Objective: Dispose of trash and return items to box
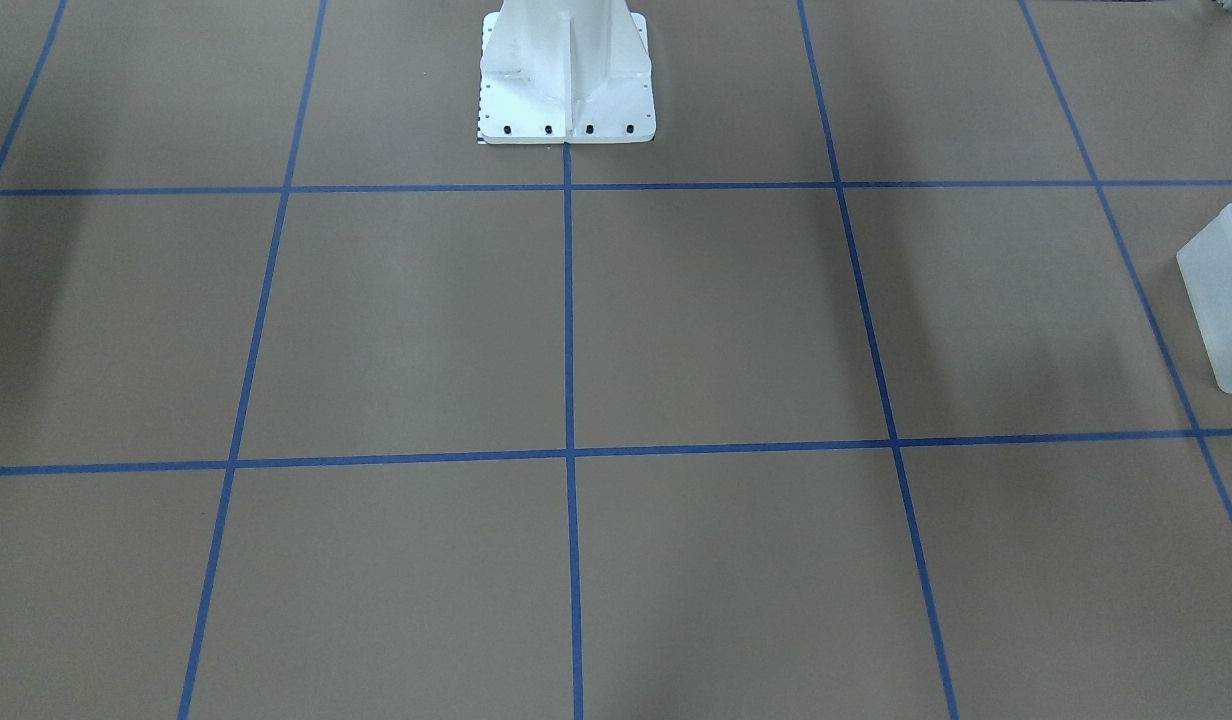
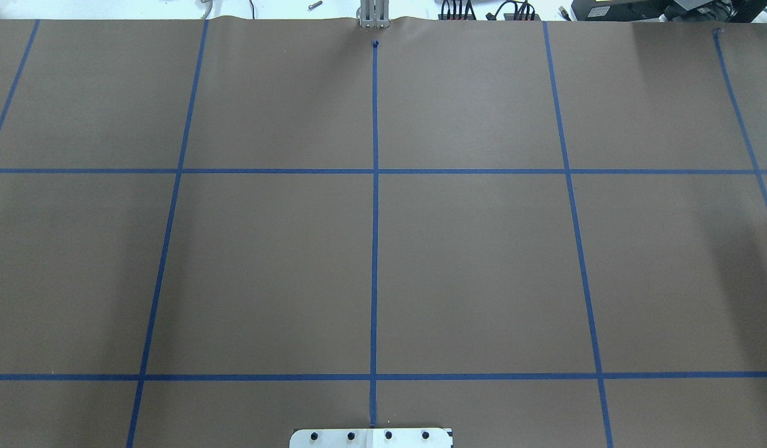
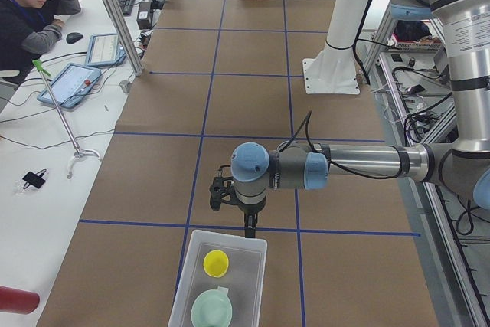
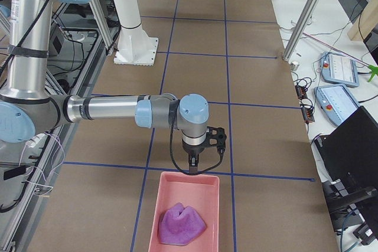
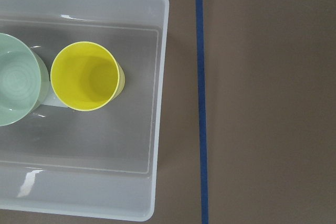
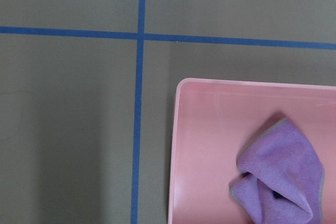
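The box (image 5: 161,103), a frosted white bin, holds both items. The yellow cup (image 5: 86,76) stands upright beside the pale green bowl (image 5: 14,87). In the exterior left view my left gripper (image 3: 246,229) hangs just over the box's (image 3: 184,289) near rim, above the cup (image 3: 216,263) and bowl (image 3: 212,310); I cannot tell whether it is open or shut. A crumpled purple cloth (image 6: 281,174), the only trash-like thing in view, lies in a pink tray (image 6: 199,129). My right gripper (image 4: 194,166) hovers over that tray's (image 4: 158,205) rim; its state cannot be told.
Brown paper with a blue tape grid covers the table. The robot's white pedestal (image 1: 566,70) stands at the middle of the robot's edge. A person sits at a side desk (image 3: 46,74) with tablets. A corner of the box (image 1: 1224,300) shows in the front view.
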Available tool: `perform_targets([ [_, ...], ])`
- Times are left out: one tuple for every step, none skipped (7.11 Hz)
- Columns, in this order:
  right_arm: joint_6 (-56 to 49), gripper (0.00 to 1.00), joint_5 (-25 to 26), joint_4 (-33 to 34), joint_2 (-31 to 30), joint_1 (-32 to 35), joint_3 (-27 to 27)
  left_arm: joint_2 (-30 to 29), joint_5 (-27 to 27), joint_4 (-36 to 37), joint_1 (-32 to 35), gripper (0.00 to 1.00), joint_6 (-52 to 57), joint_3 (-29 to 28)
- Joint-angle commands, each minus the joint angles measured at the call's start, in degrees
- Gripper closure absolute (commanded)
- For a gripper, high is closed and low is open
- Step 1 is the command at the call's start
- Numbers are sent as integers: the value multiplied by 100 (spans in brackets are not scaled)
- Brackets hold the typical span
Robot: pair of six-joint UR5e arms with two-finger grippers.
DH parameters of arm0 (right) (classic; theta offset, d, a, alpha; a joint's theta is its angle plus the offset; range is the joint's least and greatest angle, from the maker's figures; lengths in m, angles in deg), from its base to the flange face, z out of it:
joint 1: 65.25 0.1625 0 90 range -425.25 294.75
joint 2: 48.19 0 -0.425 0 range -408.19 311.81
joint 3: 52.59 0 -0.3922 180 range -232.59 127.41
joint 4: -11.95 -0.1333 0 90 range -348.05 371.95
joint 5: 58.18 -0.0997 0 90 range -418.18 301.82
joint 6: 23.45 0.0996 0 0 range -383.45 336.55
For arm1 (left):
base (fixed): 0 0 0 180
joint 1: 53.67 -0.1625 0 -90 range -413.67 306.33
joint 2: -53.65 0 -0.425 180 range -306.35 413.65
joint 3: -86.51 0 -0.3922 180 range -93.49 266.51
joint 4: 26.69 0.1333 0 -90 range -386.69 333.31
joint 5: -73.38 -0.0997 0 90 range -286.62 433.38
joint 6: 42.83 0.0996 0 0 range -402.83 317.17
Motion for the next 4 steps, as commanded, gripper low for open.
perform_targets([
  [-4, 0, 65, 1, 36, -4, 75, 0, 0, 0, 0, 2, 4, -6],
  [-4, 0, -84, -7, 36, -4, 75, 0, 0, 0, 0, 2, 4, -6],
  [-4, 0, -129, 1, 62, -4, 75, 0, 0, 0, 0, 2, 4, -6],
  [-4, 0, -182, 1, 62, -4, 75, 0, 0, 0, 0, 2, 4, -6],
])
